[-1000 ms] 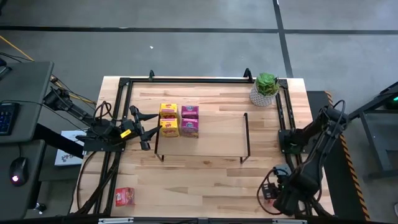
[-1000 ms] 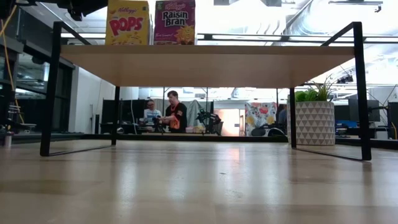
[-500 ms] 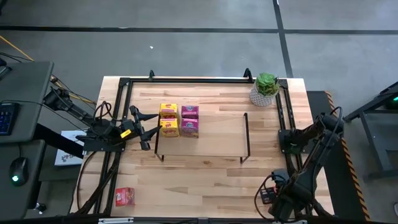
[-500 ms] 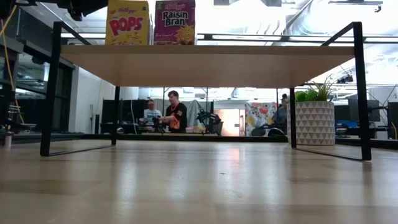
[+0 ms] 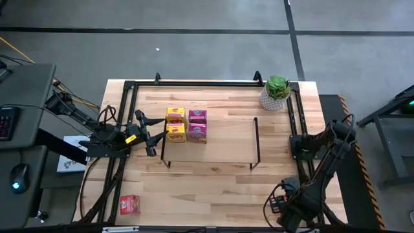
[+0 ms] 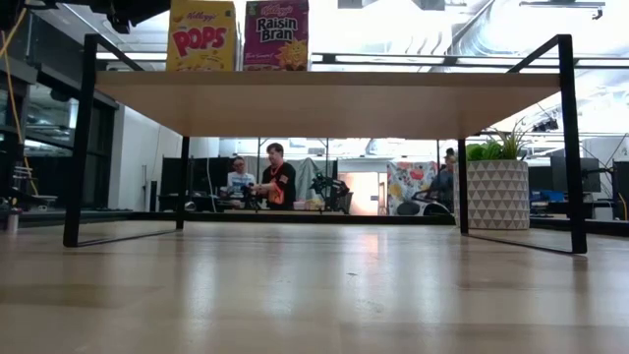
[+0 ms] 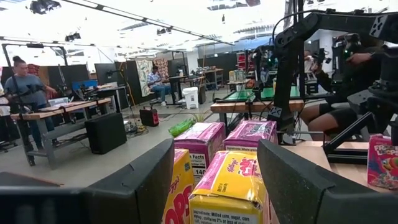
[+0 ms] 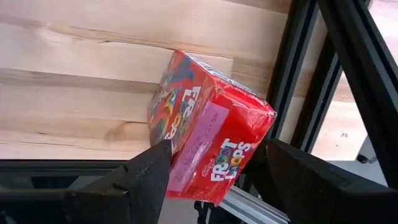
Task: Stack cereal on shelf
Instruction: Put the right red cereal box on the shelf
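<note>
On the left end of the shelf (image 5: 210, 139) stand two yellow cereal boxes (image 5: 176, 124) and two magenta ones (image 5: 198, 125), seen from below in the low view (image 6: 203, 35). My left gripper (image 5: 150, 133) hovers open just off the shelf's left end, level with the yellow boxes (image 7: 233, 180) and touching nothing. A red cereal box (image 8: 211, 130) lies at the table's near right corner (image 5: 277, 206). My right gripper (image 8: 214, 162) points down over it, open, one finger on each side. Another red box (image 5: 129, 204) lies on the table at the near left. My right gripper comes at the red box from above. One finger (image 8: 152, 171) stands by its printed front and the other (image 8: 292, 174) by its far corner. I cannot tell whether either finger touches it.
A potted plant (image 5: 276, 92) stands at the far right corner. Black frame rails (image 5: 294, 129) run along the table's edges, one right beside the red box (image 8: 298, 93). Bare wood lies in front of the shelf (image 5: 207, 188). People sit in the room beyond (image 6: 278, 182).
My right gripper has come down toward the red box at the near right corner and shifted a little toward the table's near edge. Its finger gap is unchanged.
</note>
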`<state>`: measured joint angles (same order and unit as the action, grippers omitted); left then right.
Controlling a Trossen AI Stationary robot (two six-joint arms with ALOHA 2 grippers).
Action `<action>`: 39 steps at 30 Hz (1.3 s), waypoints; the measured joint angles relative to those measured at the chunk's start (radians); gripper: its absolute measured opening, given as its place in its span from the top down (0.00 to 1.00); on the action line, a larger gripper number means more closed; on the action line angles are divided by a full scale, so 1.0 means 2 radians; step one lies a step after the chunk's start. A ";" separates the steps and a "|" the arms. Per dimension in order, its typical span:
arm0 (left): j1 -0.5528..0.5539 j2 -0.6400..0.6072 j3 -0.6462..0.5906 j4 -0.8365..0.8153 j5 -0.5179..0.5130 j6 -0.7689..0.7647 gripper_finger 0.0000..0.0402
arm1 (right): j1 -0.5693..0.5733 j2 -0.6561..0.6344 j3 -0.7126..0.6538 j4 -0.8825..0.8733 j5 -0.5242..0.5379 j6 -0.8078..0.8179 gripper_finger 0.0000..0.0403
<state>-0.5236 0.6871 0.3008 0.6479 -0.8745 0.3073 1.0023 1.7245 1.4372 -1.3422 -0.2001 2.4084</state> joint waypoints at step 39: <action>0.000 0.000 0.000 0.000 0.000 -0.001 0.45 | -0.014 0.023 0.000 -0.019 0.062 -0.191 0.36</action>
<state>-0.5236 0.6872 0.3004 0.6479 -0.8745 0.3062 0.9750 1.7702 1.4380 -1.3809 -0.0757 2.0272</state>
